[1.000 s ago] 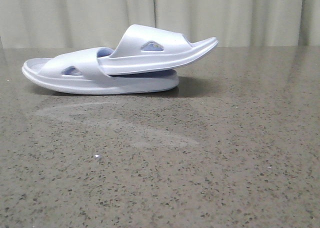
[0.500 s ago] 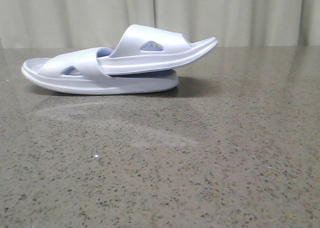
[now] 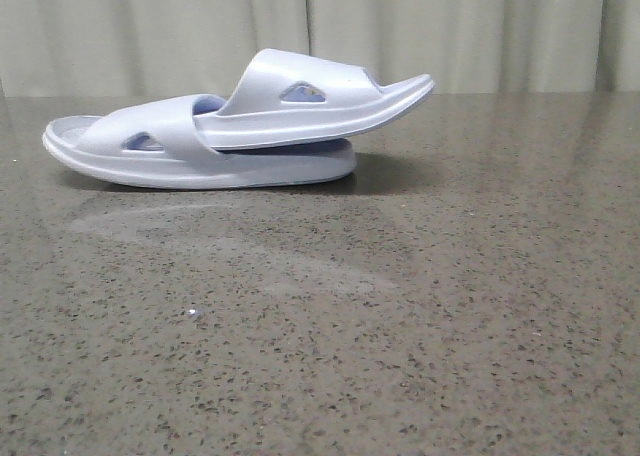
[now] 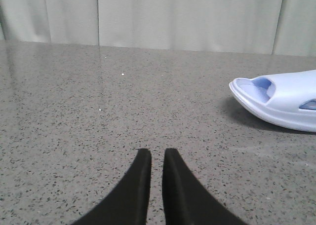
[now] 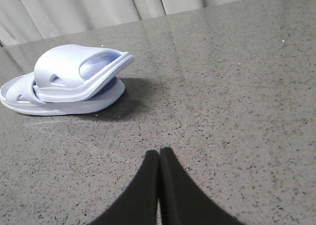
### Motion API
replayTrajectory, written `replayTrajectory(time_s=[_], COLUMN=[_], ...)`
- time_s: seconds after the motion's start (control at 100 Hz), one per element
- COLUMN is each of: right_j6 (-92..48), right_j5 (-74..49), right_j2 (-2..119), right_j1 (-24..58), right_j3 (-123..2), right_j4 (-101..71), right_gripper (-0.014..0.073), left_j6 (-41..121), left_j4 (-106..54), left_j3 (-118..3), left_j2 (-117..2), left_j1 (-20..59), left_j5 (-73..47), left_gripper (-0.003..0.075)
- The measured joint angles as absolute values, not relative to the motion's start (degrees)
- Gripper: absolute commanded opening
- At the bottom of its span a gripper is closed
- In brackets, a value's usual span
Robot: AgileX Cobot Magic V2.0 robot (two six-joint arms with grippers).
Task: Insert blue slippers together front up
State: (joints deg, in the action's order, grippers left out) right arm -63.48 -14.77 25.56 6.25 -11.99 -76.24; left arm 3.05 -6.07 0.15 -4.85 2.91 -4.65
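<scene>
Two blue slippers (image 3: 235,126) lie nested on a speckled grey stone table (image 3: 400,326), toward its far edge, where a pale pleated curtain (image 3: 450,31) hangs behind. The upper slipper (image 3: 310,101) has one end pushed under the strap of the lower slipper (image 3: 180,156) and tilts up to the right, its raised end clear of the table. Bare tabletop stretches in front of the pair and to its right. The left gripper (image 4: 152,158) hovers over open table well apart from the slippers, its fingers a narrow slit apart, holding nothing. The right gripper (image 5: 159,158) is likewise apart from them, fingers pressed together and empty.
</scene>
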Motion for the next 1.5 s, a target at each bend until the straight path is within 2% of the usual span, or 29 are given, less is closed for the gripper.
replayTrajectory(time_s=[0.74, 0.81, 0.98, 1.07, 1.32, 1.5], right_j6=[-63.01, -57.05, -21.29, -9.24, -3.28, -2.81], right_j5=[-12.21, -10.16, -8.46, -8.46, -4.79, -9.67], right_j2=[25.56, 25.13, 22.59, 20.16, 9.09, 1.71], right_j1=[6.25, 6.25, 4.80, 3.06, -1.80, -3.75], right_j3=[-11.99, -11.99, -11.52, -9.72, 0.27, 0.60], right_j4=[-72.96, -63.85, -23.14, -9.17, -1.63, -1.24], right_gripper=[-0.0099, -0.0099, -0.0099, -0.0099, -0.0099, -0.0099], left_j6=[3.05, 3.05, 3.05, 3.05, 3.05, 3.05], left_j4=[-6.18, -6.18, -6.18, -6.18, -6.18, -6.19], left_j3=[0.15, 0.15, 0.15, 0.15, 0.15, 0.15], left_j2=[-4.85, -4.85, -4.85, -4.85, -4.85, -4.85], left_j1=[2.91, 2.91, 2.91, 2.91, 2.91, 2.91], left_j5=[-4.65, -4.65, -4.65, -4.65, -4.65, -4.65], left_gripper=[0.0015, 0.0015, 0.0015, 0.0015, 0.0015, 0.0015])
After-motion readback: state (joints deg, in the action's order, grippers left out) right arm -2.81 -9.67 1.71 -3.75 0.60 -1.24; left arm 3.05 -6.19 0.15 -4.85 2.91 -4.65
